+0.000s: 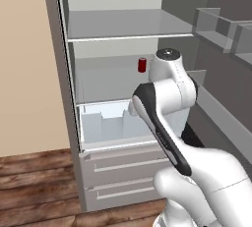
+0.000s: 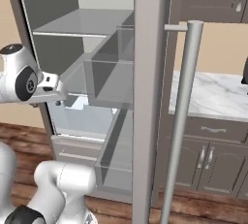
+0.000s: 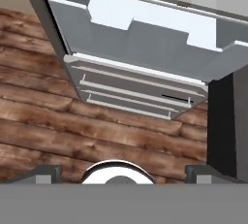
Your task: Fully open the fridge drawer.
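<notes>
Left base view is showing you the fridge drawer (image 1: 106,123) sitting low in the open fridge (image 1: 61,73), its long axis running from the left wall toward the right, its stepped front facing you. Just below it two grey drawer fronts (image 1: 123,164) are lying. A red can (image 1: 142,65) is standing on the shelf (image 1: 113,76) above. The gripper fingers are standing wide apart.
</notes>
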Motion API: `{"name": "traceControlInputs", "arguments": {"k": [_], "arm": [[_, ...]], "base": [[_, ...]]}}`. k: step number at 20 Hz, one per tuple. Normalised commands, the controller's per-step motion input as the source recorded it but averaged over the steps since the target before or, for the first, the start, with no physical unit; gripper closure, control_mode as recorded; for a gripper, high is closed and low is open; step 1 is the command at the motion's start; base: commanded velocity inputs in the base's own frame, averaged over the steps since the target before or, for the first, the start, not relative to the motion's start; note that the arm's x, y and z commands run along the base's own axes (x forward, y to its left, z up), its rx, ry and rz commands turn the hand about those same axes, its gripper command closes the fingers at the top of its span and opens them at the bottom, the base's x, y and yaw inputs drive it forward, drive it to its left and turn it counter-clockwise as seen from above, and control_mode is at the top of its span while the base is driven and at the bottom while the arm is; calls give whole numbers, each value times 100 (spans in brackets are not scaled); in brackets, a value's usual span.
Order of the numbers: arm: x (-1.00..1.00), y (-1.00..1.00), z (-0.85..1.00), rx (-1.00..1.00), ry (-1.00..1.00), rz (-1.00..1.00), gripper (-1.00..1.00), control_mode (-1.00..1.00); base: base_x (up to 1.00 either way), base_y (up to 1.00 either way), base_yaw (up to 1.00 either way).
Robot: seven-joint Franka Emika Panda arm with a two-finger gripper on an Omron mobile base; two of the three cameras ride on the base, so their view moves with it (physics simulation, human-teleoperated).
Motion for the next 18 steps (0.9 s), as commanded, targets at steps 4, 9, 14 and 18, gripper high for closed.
{"name": "traceControlInputs", "arguments": {"k": [4, 9, 14, 18], "arm": [[47, 48, -17, 3, 1, -1, -100, -100], [57, 65, -44, 4, 0, -3, -100, -100], [79, 35, -35, 8, 0, -4, -100, -100], [95, -23, -25, 5, 0, 0, -100, -100]], "base": [[0, 0, 0], [0, 0, 0], [0, 0, 0], [0, 0, 0]]}}
